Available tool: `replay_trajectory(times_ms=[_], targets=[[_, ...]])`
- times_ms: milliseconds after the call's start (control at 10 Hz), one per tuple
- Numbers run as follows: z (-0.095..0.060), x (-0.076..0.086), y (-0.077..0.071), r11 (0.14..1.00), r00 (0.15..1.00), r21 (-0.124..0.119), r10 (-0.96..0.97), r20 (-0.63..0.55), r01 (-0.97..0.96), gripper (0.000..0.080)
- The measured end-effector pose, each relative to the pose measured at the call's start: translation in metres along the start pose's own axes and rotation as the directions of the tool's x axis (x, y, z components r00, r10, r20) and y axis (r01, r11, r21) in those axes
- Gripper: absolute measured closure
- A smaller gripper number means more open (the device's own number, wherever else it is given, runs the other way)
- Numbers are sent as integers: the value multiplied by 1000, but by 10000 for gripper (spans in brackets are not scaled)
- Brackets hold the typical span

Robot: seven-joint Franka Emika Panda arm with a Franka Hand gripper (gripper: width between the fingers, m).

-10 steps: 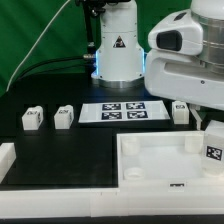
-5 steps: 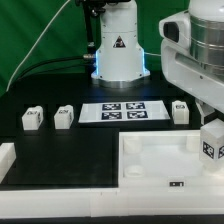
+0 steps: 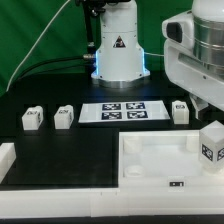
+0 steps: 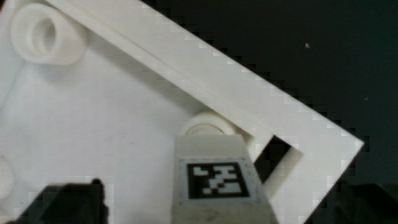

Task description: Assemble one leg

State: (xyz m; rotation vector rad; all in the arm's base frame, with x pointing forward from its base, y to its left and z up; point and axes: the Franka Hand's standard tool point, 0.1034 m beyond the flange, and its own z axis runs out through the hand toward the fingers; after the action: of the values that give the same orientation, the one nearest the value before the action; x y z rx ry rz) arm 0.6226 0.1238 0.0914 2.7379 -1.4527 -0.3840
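Observation:
My gripper [image 3: 210, 122] is open around a leg [image 3: 212, 143], a small white block with a black-and-white tag. The leg stands upright on the large white tray-like part [image 3: 150, 172], at its near corner on the exterior view's right. In the wrist view the leg [image 4: 217, 178] stands between the dark fingers [image 4: 63, 205] of my gripper [image 4: 222, 205], right next to a round corner socket [image 4: 210, 126] of the tray part [image 4: 107, 120]. Three more legs [image 3: 32, 119] [image 3: 64, 116] [image 3: 181, 112] stand on the black table.
The marker board [image 3: 122, 112] lies behind the tray part, in front of the robot base [image 3: 118, 50]. A white rim [image 3: 8, 160] borders the table at the exterior view's left and front. Another corner socket [image 4: 45, 35] shows in the wrist view.
The arm has shifted slightly toward the exterior view's right, and my gripper has opened and let go of the leg by the tray part's corner. The other legs have not moved.

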Motion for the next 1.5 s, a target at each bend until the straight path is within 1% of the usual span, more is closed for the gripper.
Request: replay_trajectory(times_ms=[100,200,300,400,500,600,700,800,900,1000,1100,1200,1300,1400,1500], targets=[[0,0,0,992,992,0,-128,0,128,154],[0,1,0,959,959,-2,-284,-1,284,151],[0,3,1,900,900,-1,-435,0,435,150],[-2,7,2,851,851,2,-526,0,526,150],[-3,11,4,757,757,3,-653,-1,653,150],[-3,13,5,683,683,4,-730,-1,730,150],[-3,16,6,570,570,5,-822,-1,822,150],[-3,18,8,473,473,5,-881,-1,881,150],[-2,18,7,406,406,3,-914,-3,914,150],[-2,16,6,303,303,3,-953,-4,953,150],[-1,13,5,234,234,4,-972,-4,972,150],[-1,9,3,252,252,6,-968,-4,968,150],[-1,4,1,250,250,5,-968,-3,968,150],[0,3,0,248,248,5,-969,-3,969,150],[-1,4,1,250,250,5,-968,-3,968,259]])
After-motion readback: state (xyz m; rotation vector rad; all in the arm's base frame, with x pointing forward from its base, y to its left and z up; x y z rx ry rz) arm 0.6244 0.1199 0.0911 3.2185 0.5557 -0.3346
